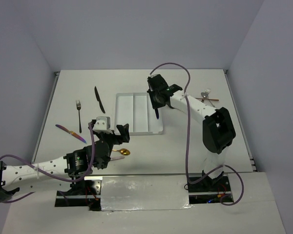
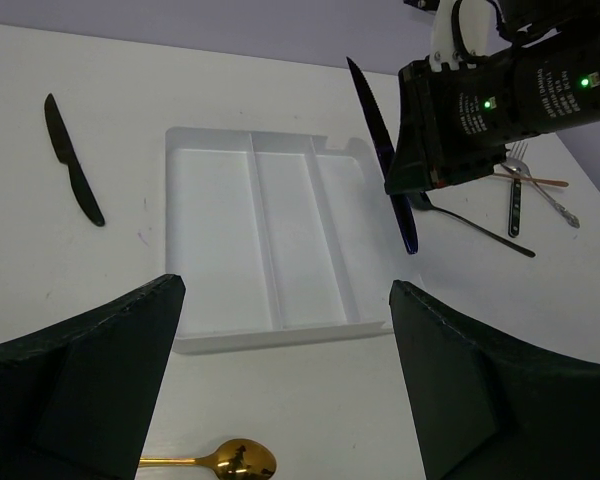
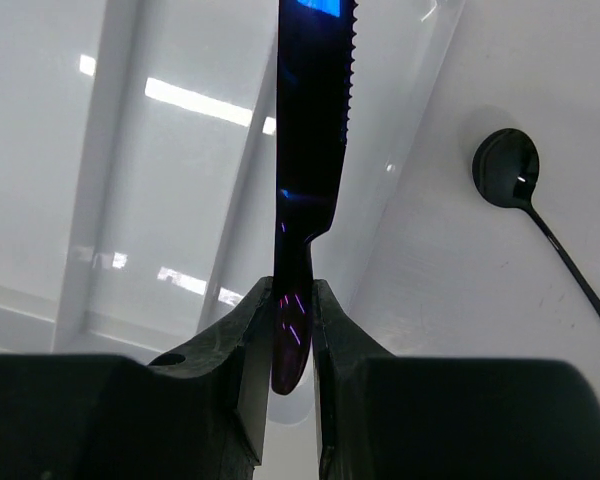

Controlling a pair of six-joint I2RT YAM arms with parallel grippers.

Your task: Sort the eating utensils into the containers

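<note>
The white three-compartment tray [image 1: 139, 132] lies mid-table; nothing shows in its compartments in the left wrist view [image 2: 280, 334]. My right gripper [image 1: 157, 103] is shut on the handle of a dark blue knife [image 1: 157, 114] and holds it above the tray's right edge. The blade points away over the tray in the right wrist view [image 3: 315, 120], with the gripper [image 3: 292, 300] clamped on the handle. My left gripper [image 1: 123, 136] is open and empty near the tray's front edge, above a gold spoon [image 1: 122, 152]. The spoon's bowl [image 2: 230, 460] shows between the open jaws [image 2: 285, 290].
A black knife [image 1: 99, 99], a silver fork [image 1: 78, 114] and an iridescent knife [image 1: 71, 131] lie left of the tray. A black spoon [image 3: 507, 170] lies right of the tray. A silver fork [image 1: 206, 93] and a copper utensil [image 1: 207, 99] lie at the far right.
</note>
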